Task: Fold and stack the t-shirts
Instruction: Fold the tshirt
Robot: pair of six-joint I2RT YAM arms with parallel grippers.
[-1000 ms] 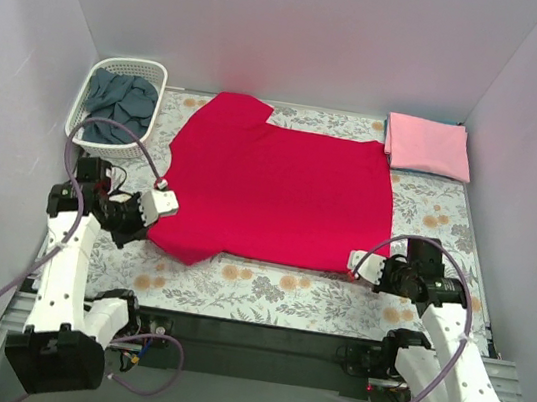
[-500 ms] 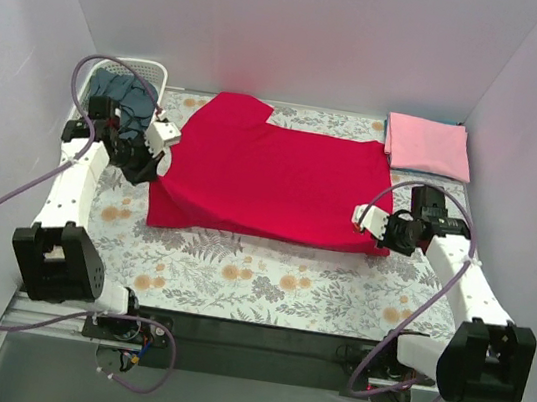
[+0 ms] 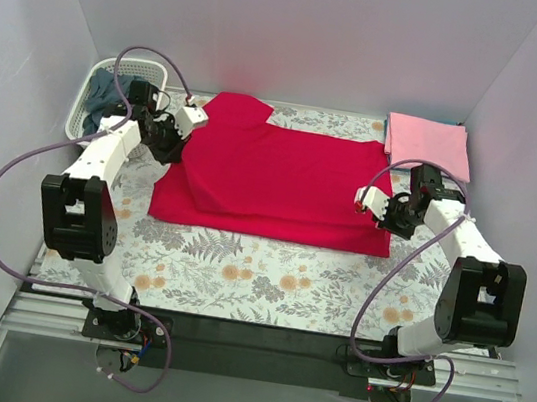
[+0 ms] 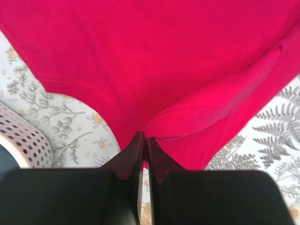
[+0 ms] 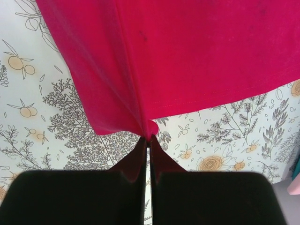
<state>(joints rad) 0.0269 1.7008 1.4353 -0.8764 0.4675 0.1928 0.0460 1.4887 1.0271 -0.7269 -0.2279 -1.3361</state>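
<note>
The red t-shirt point(image 3: 282, 178) lies across the floral cloth point(image 3: 237, 277), its long axis running left to right; the left gripper point(image 3: 192, 119) is pinched shut on its doubled-over edge at the far-left end, near the basket point(image 3: 90, 99); the right gripper point(image 3: 362, 197) is clamped on the right-hand corner, nearer the arm bases; from each gripper the shirt's bulk lies inward, toward the other arm; judging by this, the right side has farther to carry.
</note>
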